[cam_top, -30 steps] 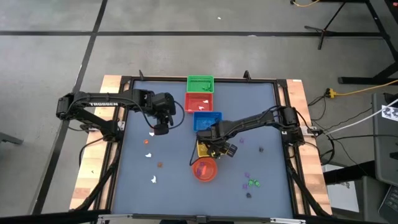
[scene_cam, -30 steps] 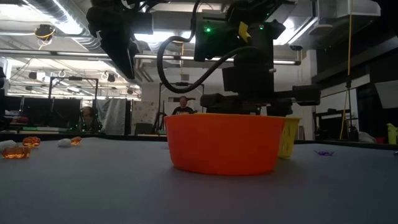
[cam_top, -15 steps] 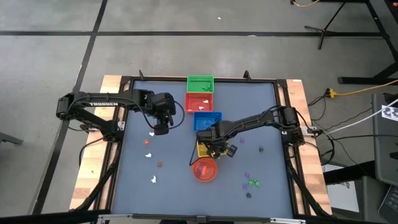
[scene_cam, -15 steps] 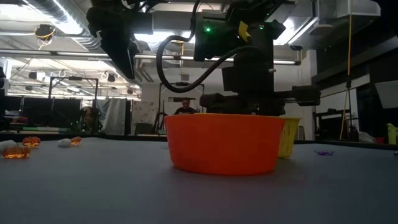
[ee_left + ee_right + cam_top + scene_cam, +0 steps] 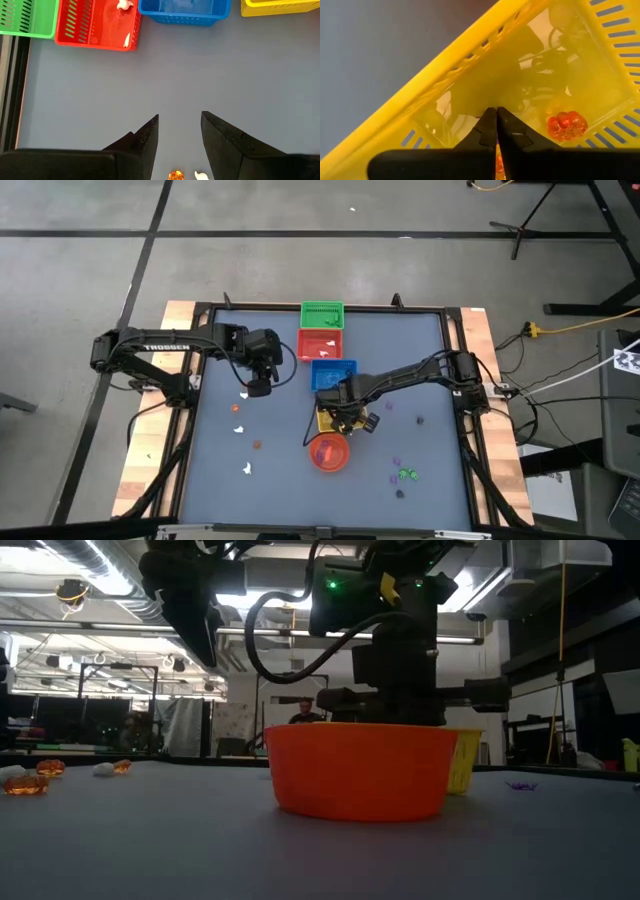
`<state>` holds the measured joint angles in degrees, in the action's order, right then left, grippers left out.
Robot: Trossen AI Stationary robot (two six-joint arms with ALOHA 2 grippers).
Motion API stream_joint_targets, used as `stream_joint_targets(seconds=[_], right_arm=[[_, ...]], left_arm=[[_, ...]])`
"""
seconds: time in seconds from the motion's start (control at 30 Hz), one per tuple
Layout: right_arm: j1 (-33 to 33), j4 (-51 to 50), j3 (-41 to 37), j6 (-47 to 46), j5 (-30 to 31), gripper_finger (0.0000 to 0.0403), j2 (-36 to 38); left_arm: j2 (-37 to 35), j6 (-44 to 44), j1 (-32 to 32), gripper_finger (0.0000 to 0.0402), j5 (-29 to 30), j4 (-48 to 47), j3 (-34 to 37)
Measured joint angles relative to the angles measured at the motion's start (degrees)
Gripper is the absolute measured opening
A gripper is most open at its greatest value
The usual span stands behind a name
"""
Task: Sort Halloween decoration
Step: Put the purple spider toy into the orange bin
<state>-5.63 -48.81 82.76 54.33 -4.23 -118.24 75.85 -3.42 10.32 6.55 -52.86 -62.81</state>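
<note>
An orange pumpkin trinket (image 5: 566, 125) is seen lying on the floor of the yellow basket (image 5: 470, 55), and a little more orange shows just beyond the tips of the right gripper (image 5: 496, 111), whose jaws are pressed together with nothing visibly held between them. From above, the right gripper (image 5: 344, 416) is placed over the yellow basket (image 5: 325, 423), between the blue basket (image 5: 333, 374) and the round orange bowl (image 5: 329, 453).

Two white trinkets (image 5: 125, 20) are seen inside the red basket (image 5: 95, 25); the green basket (image 5: 25, 17) stands beside it on the far side from the blue one. More trinkets are scattered on the grey surface (image 5: 280, 430): a white one (image 5: 245, 393), an orange one (image 5: 236, 408), another white (image 5: 238, 429), a small orange one (image 5: 256, 445) and a white one (image 5: 246, 469) on the left arm's side; purple and green pieces (image 5: 402, 472) lie on the right arm's side, near the bowl.

The left gripper (image 5: 258, 385) is held above the surface near the uppermost white trinket. In its wrist view its jaws are parted around empty space, and an orange piece (image 5: 175, 175) and a white piece (image 5: 201, 176) are visible between them on the surface below.
</note>
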Motion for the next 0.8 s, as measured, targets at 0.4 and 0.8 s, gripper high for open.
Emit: stream_joint_targets(seconds=[0.4, 0.8], right_arm=[[0.0, -2.6, 5.1, 0.0, 2.7, 0.0001, -0.2], [-0.3, -9.0, 14.8, -4.8, -0.7, 0.0001, -0.2]], left_arm=[[0.0, 0.0, 0.0, 0.0132, 0.0, -0.1, 0.0], [0.0, 0.1, 0.0, 0.0132, 0.0, -0.1, 0.0]])
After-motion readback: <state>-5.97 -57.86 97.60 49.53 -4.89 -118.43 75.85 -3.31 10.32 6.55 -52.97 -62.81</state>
